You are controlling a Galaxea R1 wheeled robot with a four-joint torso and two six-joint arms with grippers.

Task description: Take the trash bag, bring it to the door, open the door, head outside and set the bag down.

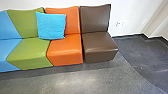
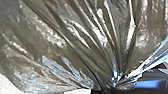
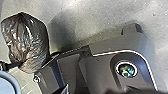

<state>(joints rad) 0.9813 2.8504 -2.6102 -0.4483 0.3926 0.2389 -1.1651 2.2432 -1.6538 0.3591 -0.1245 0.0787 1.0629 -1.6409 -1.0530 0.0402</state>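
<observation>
A dark, shiny plastic trash bag (image 2: 67, 37) looms large in the left wrist view, its folds drawn together into a tight bunch where my left gripper (image 2: 114, 84) is shut on it. From the right wrist, the same trash bag (image 3: 28, 40) appears full and rounded, beside the robot's base and above the grey floor. A dark part of the robot's left arm reaches the bag there. How my right gripper stands cannot be made out.
Joined seats in blue, green, orange and brown (image 1: 100, 46) line a white wall (image 1: 130, 12), with a bright blue cushion (image 1: 51, 25) on them. Grey floor (image 1: 75, 81) runs in front and darker floor (image 1: 150, 57) lies to the right.
</observation>
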